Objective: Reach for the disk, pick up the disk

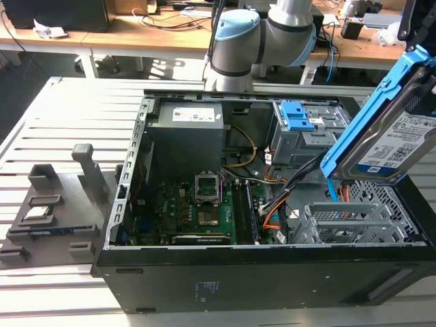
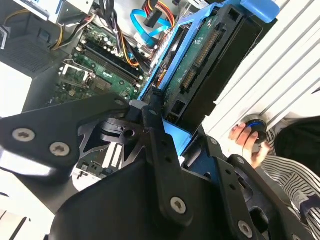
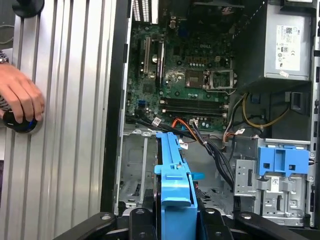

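Note:
The disk [image 1: 402, 146], a silver hard drive with a white-and-blue label in a blue plastic bracket [image 1: 371, 109], hangs tilted above the open computer case [image 1: 272, 272], at the exterior view's right. My gripper [image 2: 175, 125] is shut on it, the black fingers [image 2: 150, 107] clamping the bracket's end. The second wrist view shows the drive's green circuit-board underside [image 2: 200, 55]. In the first wrist view the bracket's edge [image 3: 172, 165] sticks out from between the fingers, over the empty drive cage [image 3: 140, 170].
Inside the case are the motherboard [image 1: 197, 211], a grey power supply [image 1: 187, 136], cables and a bay with blue latches [image 1: 296, 114]. A grey fixture [image 1: 54, 211] holding a chip lies at the exterior view's left. A person's hand [image 3: 20, 97] rests on a black knob on the slatted table.

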